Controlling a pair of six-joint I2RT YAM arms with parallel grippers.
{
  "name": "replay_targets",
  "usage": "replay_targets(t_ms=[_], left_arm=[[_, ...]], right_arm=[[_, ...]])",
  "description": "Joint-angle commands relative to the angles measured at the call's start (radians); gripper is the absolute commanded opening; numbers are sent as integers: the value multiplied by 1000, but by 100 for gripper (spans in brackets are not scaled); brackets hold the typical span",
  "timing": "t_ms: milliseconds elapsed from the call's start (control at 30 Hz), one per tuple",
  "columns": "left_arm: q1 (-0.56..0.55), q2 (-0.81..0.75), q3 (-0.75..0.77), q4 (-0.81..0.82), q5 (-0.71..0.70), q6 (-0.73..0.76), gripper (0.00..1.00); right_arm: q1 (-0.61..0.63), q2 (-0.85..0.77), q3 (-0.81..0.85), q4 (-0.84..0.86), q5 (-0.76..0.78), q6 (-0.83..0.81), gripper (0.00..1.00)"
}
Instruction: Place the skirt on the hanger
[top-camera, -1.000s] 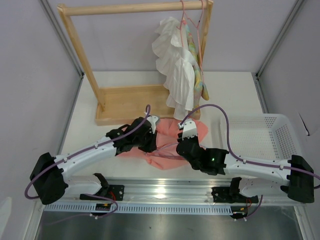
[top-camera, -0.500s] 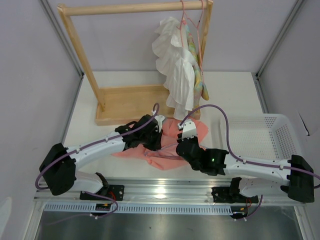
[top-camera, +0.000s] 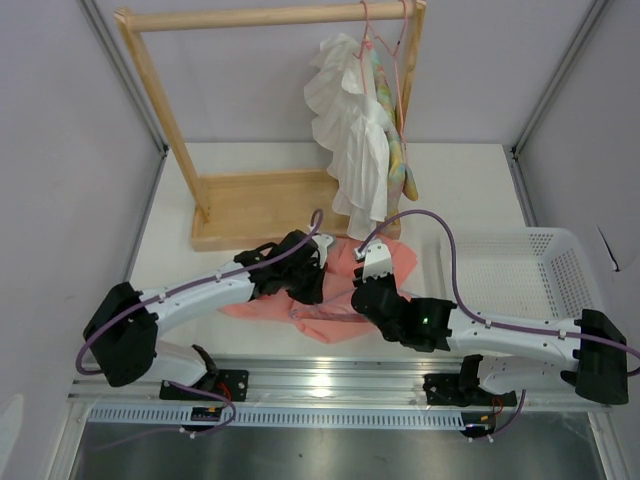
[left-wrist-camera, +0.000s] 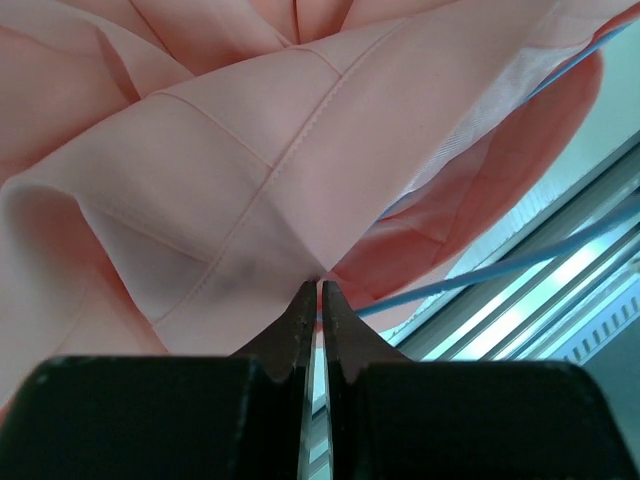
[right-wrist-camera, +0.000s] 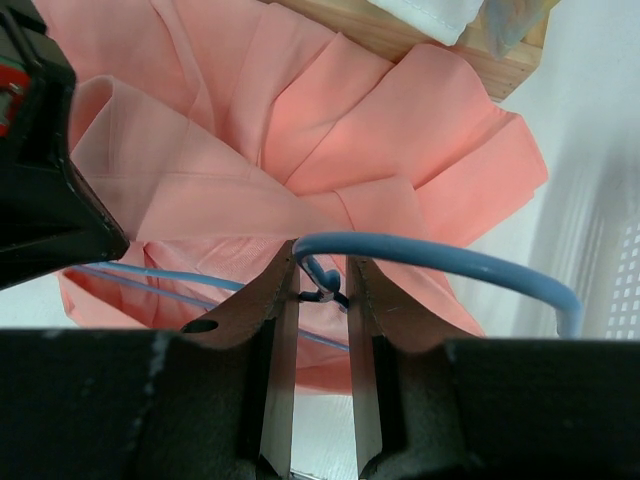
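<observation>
Centre of the worktop: the skirt (top-camera: 262, 308) lies bunched in salmon-pink folds, spread between the two arm ends, just in front of the wooden rack's base.
Left fingers (left-wrist-camera: 297, 322): pressed together, pinching a stitched fold of the skirt at their tips; cloth fills most of the left wrist view.
Right fingers (right-wrist-camera: 275, 320): clamped on the twisted neck of the hanger (right-wrist-camera: 440, 258), whose blue hook arches away to the right above the cloth.
Hanger wire: thin blue lines run across the lower part of the skirt in both wrist views, partly under the cloth; how far they reach inside cannot be told.
Arms: both stretch low over the worktop (top-camera: 470, 190) and meet at the middle of the top view, their ends close together over the skirt.
Wooden rack (top-camera: 260, 205): stands at the back of the worktop, its bar across the upper frame.
On the bar, upper right: a white ruffled garment (top-camera: 350, 130) and a pastel garment (top-camera: 398, 160) hang from pink-red hangers (top-camera: 385, 40).
Right side: a white basket (top-camera: 520, 275) sits on the worktop, apart from the skirt.
</observation>
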Motion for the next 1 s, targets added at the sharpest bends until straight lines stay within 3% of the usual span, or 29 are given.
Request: replay_targets(t_ms=[0, 367, 533, 700, 967], left_arm=[[-13, 46, 45, -13, 101, 51, 9], [-12, 117, 131, 49, 231, 91, 23], [-12, 177, 170, 37, 386, 143, 23], [-15, 230, 199, -19, 452, 210, 25], [-21, 321, 223, -112, 410, 281, 28]], right_arm=[[6, 8, 32, 12, 59, -1, 0], [4, 22, 26, 14, 58, 8, 0], [4, 32, 25, 19, 56, 11, 0], [4, 48, 26, 29, 55, 8, 0], [3, 67, 29, 48, 50, 13, 0]])
